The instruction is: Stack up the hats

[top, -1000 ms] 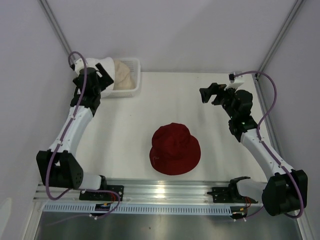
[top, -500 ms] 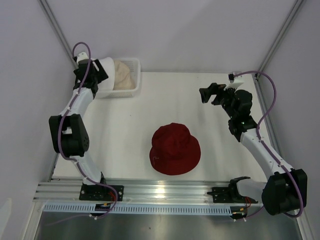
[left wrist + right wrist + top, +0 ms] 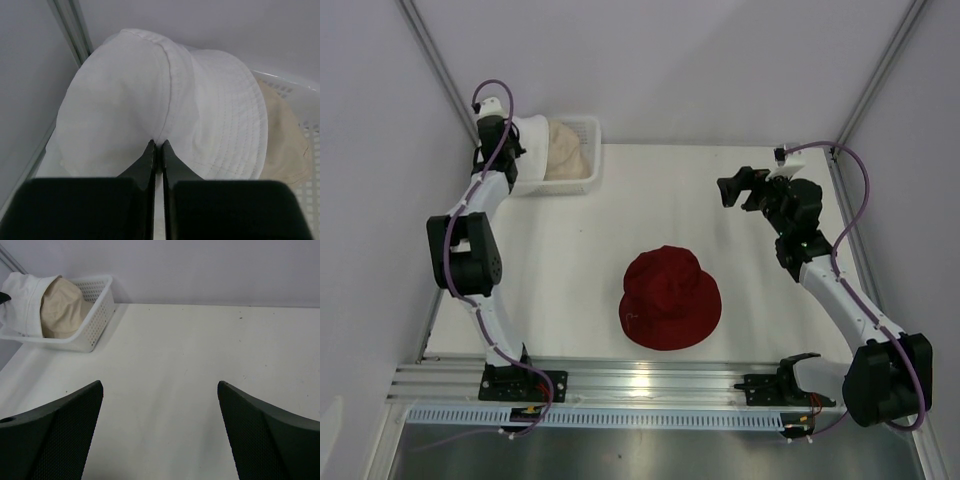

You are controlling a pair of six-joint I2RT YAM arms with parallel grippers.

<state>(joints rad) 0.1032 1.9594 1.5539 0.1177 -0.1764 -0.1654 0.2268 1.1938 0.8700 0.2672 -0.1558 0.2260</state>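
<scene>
A dark red hat (image 3: 670, 298) lies crown up in the middle of the table. In the white mesh basket (image 3: 593, 150) at the back left, a white hat (image 3: 150, 90) leans against a cream-beige hat (image 3: 282, 135). My left gripper (image 3: 157, 144) is shut, its tips pinching a fold of the white hat's fabric at the basket's left end. My right gripper (image 3: 730, 188) hovers open over the back right of the table with nothing between its fingers (image 3: 75, 415). From the right wrist, the white hat (image 3: 20, 305) and the cream-beige hat (image 3: 62, 307) show far off in the basket.
The basket (image 3: 100, 310) sits against the back wall beside a metal corner post (image 3: 72, 30). The left wall stands close to my left arm. Bare table (image 3: 175, 350) lies below my right gripper, and an aluminium rail (image 3: 650, 380) runs along the near edge.
My left gripper has shut on the white hat's fabric. The left arm has folded up, with its elbow drawn in toward the basket. The right arm has barely moved.
</scene>
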